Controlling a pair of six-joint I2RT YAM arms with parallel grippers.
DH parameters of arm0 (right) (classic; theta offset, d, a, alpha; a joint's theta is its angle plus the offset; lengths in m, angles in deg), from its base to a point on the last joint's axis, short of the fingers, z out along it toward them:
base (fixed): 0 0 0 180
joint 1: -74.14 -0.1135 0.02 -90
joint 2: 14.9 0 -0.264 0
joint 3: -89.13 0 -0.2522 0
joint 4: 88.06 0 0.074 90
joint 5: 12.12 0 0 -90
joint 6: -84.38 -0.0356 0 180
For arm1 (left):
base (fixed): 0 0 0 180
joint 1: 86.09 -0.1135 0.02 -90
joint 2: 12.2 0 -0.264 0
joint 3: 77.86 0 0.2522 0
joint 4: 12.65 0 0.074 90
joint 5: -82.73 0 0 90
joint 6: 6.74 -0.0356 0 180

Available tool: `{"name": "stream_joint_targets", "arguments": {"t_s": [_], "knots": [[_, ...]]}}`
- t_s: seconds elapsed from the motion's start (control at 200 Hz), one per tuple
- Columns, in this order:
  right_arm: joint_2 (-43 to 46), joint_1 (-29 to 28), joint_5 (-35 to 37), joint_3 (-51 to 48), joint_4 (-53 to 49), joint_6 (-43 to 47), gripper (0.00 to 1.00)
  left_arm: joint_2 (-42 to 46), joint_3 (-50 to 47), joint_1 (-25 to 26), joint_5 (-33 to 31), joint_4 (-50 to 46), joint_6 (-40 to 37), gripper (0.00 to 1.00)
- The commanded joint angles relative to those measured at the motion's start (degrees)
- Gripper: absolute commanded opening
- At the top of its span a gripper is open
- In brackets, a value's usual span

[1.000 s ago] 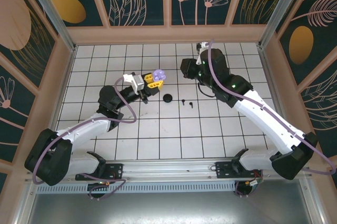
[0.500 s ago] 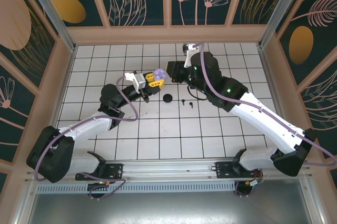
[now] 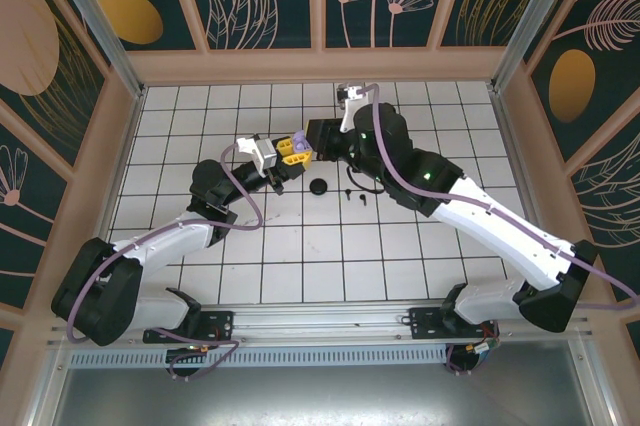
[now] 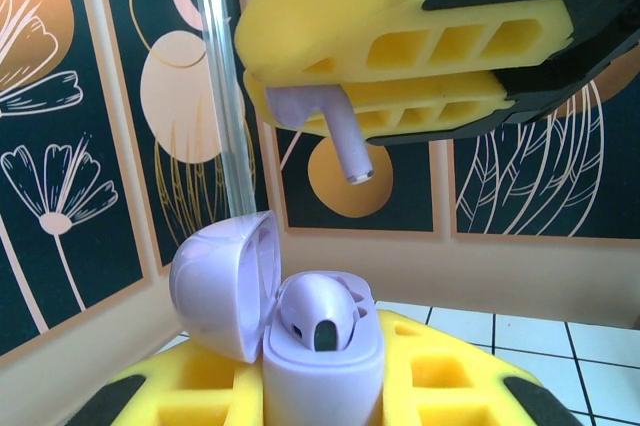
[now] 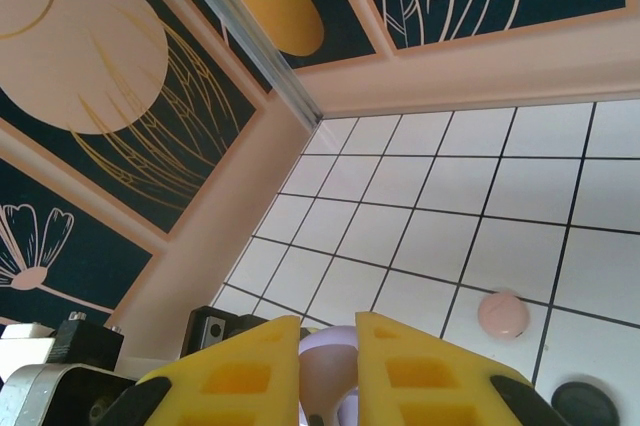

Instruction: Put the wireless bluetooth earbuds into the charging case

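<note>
Top view, left end effector (image 3: 291, 150): closed on the open lilac case (image 3: 303, 142), above the middle of the bench (image 3: 200, 116), well apart from the walls.
Top view, right end effector (image 3: 320, 134): meets it nose to nose. A black case (image 3: 319, 186) and black earbuds (image 3: 352, 196) lie near on the bench.
Left wrist view: the right one's yellow fingers (image 4: 400, 26) pinch a lilac earbud (image 4: 340, 136), stem down, just above the case rim and apart from it. A seated bud (image 4: 318, 311) fills one socket.
Right wrist view: pink case (image 5: 503, 314) sits on bare bench, with the walls well beyond it.

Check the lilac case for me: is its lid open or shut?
Open. The lid stands swung back to the left of the lilac case, hollow inside showing, and one lilac bud sits in it.
</note>
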Motion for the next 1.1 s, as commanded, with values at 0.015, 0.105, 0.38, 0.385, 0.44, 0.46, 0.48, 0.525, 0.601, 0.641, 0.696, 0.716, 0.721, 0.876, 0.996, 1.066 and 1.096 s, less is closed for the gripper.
{"name": "stream_joint_targets", "arguments": {"t_s": [0.015, 0.105, 0.38, 0.385, 0.44, 0.46, 0.48, 0.525, 0.601, 0.641, 0.696, 0.716, 0.721, 0.876, 0.996, 1.066, 1.096], "knots": [[-0.8, -0.7, 1.0, -0.8, 2.7, -0.4, 0.17, 0.2, 1.7, 0.3, 0.3, 3.1, 1.0, 0.0], [-0.9, -0.8, 0.8, -1.4, 3.0, -0.6, 0.16, 0.4, 1.7, 0.3, 0.3, 3.1, 1.0, 0.0], [-0.8, -0.8, 0.9, -3.2, 3.2, -1.2, 0.16, 0.5, 1.9, 0.3, 0.2, 3.7, 1.5, 0.0], [-0.8, -0.8, 0.9, -3.2, 3.2, -1.2, 0.16, 0.5, 1.9, 0.3, 0.3, 3.6, 1.5, 0.0], [-0.8, -0.8, 0.9, -3.4, 3.2, -1.3, 0.16, 0.5, 1.9, 0.3, 0.2, 3.8, 1.6, 0.0], [-0.8, -0.8, 1.0, -3.5, 3.2, -1.3, 0.16, 0.5, 1.9, 0.3, 0.3, 3.8, 1.7, 0.0], [-0.8, -0.8, 1.0, -3.7, 3.3, -1.3, 0.16, 0.4, 1.9, 0.3, 0.3, 4.0, 1.7, 0.0], [-0.8, -0.8, 1.1, -3.9, 3.4, -1.3, 0.16, 0.5, 1.9, 0.3, 0.3, 4.0, 1.9, 0.0], [-1.0, -0.8, 1.3, -4.2, 3.6, -1.2, 0.16, 0.5, 1.9, 0.3, 0.6, 4.4, 2.0, 0.0], [-1.1, -0.8, 1.3, -4.3, 3.6, -1.2, 0.16, 0.5, 1.9, 0.3, 0.5, 4.4, 2.1, 0.0], [-1.4, -0.8, 1.4, -4.7, 3.7, -1.2, 0.16, 0.5, 1.9, 0.3, 0.5, 4.5, 2.2, 0.0], [-1.4, -0.9, 1.5, -4.7, 3.7, -1.2, 0.16, 0.5, 1.9, 0.3, 0.5, 4.6, 2.2, 0.0], [-1.4, -0.8, 1.5, -4.7, 3.7, -1.2, 0.16, 0.6, 1.9, 0.3, 0.5, 4.6, 2.3, 0.0], [-1.4, -0.8, 2.0, -6.1, 4.0, -1.1, 0.16, 0.6, 2.0, 0.3, 0.5, 5.0, 2.7, 0.0], [-0.7, -1.2, 3.3, -8.0, 5.0, -0.8, 0.16, 0.5, 2.0, 0.3, 0.3, 6.3, 3.9, 0.0], [-0.2, -1.8, 4.6, -9.3, 5.7, -0.3, 0.16, 0.4, 2.0, 0.3, 0.3, 7.4, 4.8, 0.0], [-0.1, -2.0, 5.1, -9.8, 6.1, 0.0, 0.16, 0.4, 2.0, 0.3, 0.2, 7.8, 5.2, 0.0]]}}
